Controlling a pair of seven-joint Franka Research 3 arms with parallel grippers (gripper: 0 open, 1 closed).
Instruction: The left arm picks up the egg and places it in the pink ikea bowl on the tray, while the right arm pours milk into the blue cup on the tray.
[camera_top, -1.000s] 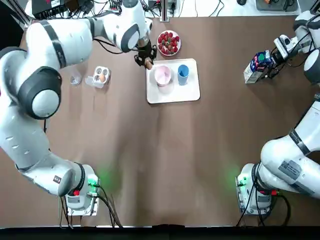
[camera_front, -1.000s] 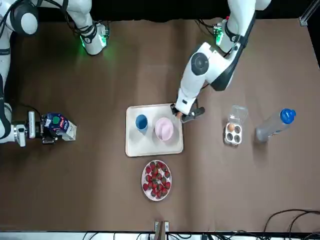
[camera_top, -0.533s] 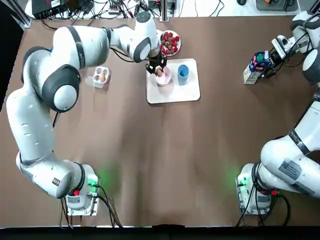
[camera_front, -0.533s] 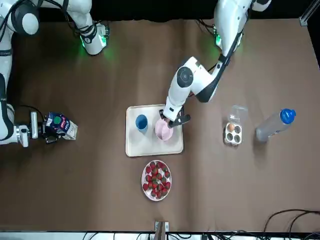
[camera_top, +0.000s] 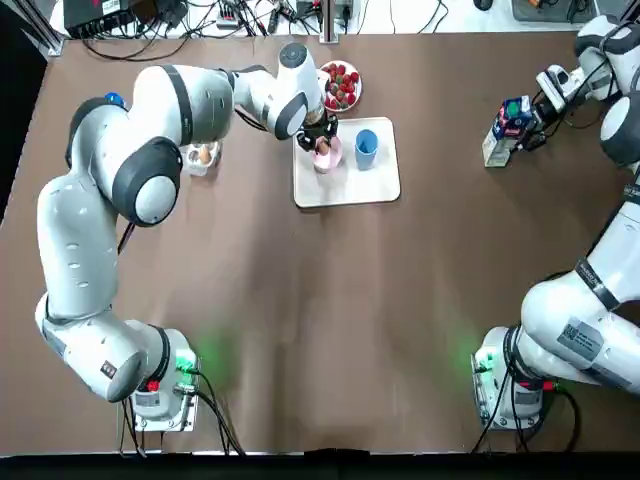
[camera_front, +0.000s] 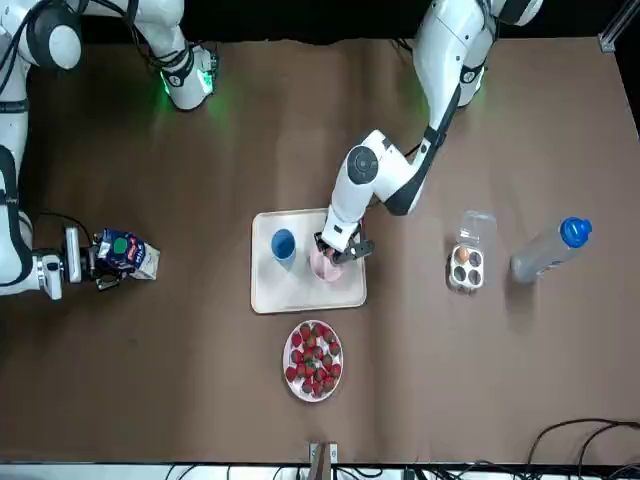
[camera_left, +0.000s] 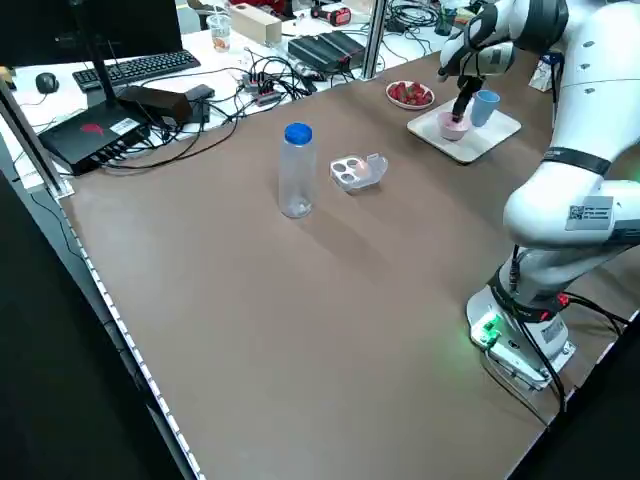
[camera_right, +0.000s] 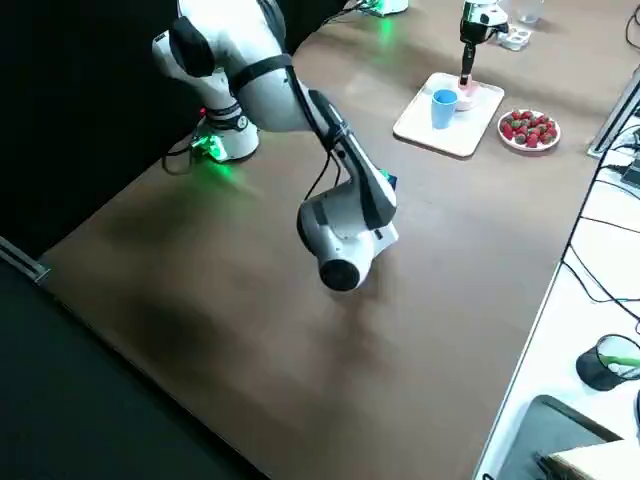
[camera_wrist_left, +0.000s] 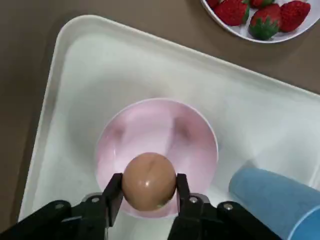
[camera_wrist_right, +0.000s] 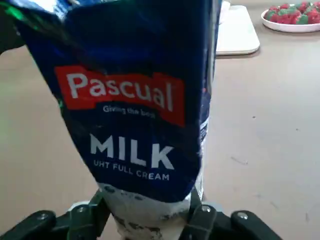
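L tool (camera_top: 322, 146) clamped on egg (camera_wrist_left: 148, 181), poised over pink bowl (camera_wrist_left: 160, 125) on tray (camera_wrist_left: 90, 65), upper centre, not released yet. R tool (camera_wrist_right: 150, 202) grips milk carton (camera_wrist_right: 135, 100) upper right; blue cup (camera_top: 366, 145) unfilled.

**Brown Table, Cluttered Bench Behind**

A wide brown table (camera_left: 250, 300) filled the left side view. Beyond its far edge, at the upper left of the frame, a white bench (camera_left: 75, 95) carried a keyboard (camera_left: 135, 68), a mouse (camera_left: 45, 82), a black box (camera_left: 100, 132) and tangled cables (camera_left: 262, 82). A dark monitor (camera_left: 90, 25) stood above them.
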